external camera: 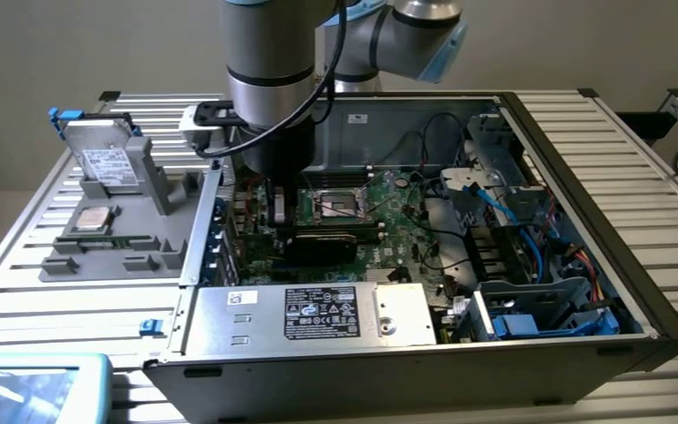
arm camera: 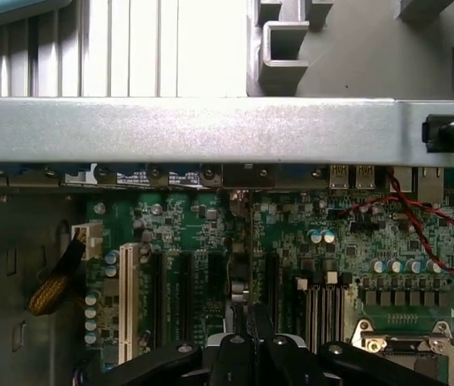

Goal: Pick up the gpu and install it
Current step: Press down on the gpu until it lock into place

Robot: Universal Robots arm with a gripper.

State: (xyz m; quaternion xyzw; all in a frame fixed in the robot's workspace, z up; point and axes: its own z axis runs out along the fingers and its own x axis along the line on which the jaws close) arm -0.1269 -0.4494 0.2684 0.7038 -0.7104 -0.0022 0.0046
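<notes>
Grey plastic holders on the slatted tabletop point(external camera: 33, 291), at the exterior view's left, carry a silver hard drive point(external camera: 106, 165) and a smaller part; no card stands among them. Further right, the open computer case point(external camera: 621, 221) contains the arm, lowered over the motherboard point(external camera: 404, 231). The end effector point(arm camera: 246, 336) is clamped shut on the gpu point(arm camera: 240, 273), held edge-on above the expansion slots point(arm camera: 185, 297) near the rear wall. Judged progress: pickup complete, card positioned at the slots; full seating cannot be confirmed.
</notes>
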